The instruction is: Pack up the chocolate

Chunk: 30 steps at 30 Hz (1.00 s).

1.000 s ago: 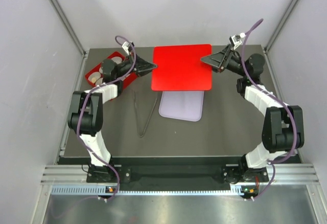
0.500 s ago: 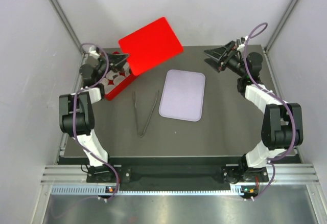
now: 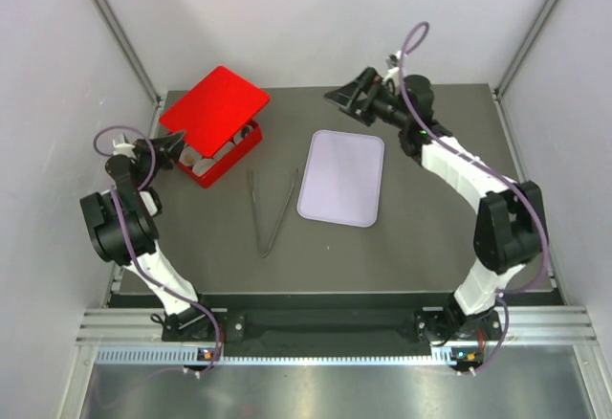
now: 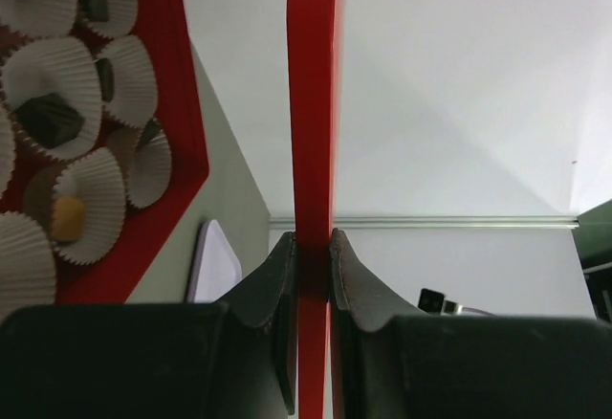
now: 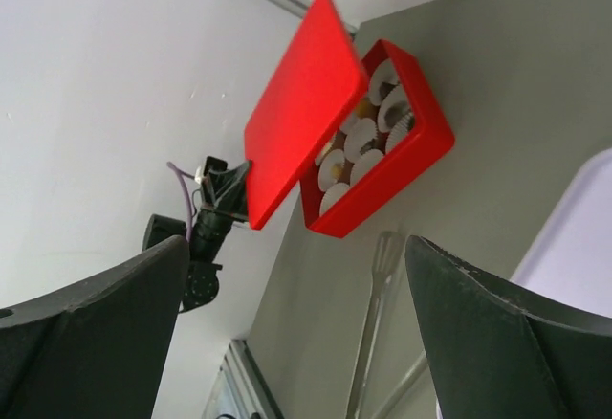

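1. Now, seen from above, the lid (image 3: 213, 108) has been swung away from over the tray (image 3: 342, 178) and is hung above the box (image 3: 228, 163) by the left gripper (image 3: 172, 143). It has been released by the right gripper (image 3: 342, 96).
2. At the left wrist, the lid's edge is seen clamped tight between the jaws. The chocolate (image 4: 48, 121) is seated in cups (image 4: 96, 189) inside the box.
3. At the right wrist, the jaws are spread wide and nothing is held. Only lidding appears to be left.

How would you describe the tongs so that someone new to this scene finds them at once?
On the dark table, look at the strip between the red box at the left and the pale lilac tray. The tongs lie flat there: a thin metal V with its closed end toward the arms' bases, the only slim metal thing in view.
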Available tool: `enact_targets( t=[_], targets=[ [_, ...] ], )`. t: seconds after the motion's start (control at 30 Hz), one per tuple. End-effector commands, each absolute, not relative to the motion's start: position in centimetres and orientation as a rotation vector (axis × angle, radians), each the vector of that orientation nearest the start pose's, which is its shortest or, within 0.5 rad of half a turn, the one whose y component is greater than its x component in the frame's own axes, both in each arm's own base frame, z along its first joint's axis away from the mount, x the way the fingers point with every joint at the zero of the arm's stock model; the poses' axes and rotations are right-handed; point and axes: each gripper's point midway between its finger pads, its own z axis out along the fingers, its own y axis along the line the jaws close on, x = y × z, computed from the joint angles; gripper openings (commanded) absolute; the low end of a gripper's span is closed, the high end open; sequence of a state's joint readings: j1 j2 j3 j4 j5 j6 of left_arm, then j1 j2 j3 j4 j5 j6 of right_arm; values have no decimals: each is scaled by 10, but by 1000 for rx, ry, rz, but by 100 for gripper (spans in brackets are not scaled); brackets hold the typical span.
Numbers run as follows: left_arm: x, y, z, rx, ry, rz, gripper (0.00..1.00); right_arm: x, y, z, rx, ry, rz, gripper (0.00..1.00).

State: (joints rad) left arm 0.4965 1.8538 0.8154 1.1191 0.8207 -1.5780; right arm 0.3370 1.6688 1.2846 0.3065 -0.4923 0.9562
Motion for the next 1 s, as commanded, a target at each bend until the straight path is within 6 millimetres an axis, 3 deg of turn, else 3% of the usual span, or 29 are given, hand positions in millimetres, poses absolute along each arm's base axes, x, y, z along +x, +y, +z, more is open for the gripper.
enact_targets(
  t=[0.0, 0.1, 0.33, 0.47, 0.73, 0.97],
  targets=[
    [449, 72, 217, -849, 1406, -1367, 0, 452, 311, 307, 63, 1821, 1282, 94],
    [451, 87, 198, -915, 1439, -1289, 0, 457, 342, 305, 52, 1836, 1260, 92],
    [457, 101, 175, -946, 1491, -1204, 0, 474, 400, 289, 13, 1854, 1222, 83],
    [461, 103, 164, -955, 1505, -1212, 0, 485, 428, 263, 9, 1886, 1188, 76],
    [456, 111, 138, -1012, 1556, -1172, 0, 505, 460, 211, 42, 1941, 1154, 67],
    [458, 119, 126, -1003, 1604, -1113, 0, 505, 474, 189, 36, 1966, 1149, 63]
  ],
)
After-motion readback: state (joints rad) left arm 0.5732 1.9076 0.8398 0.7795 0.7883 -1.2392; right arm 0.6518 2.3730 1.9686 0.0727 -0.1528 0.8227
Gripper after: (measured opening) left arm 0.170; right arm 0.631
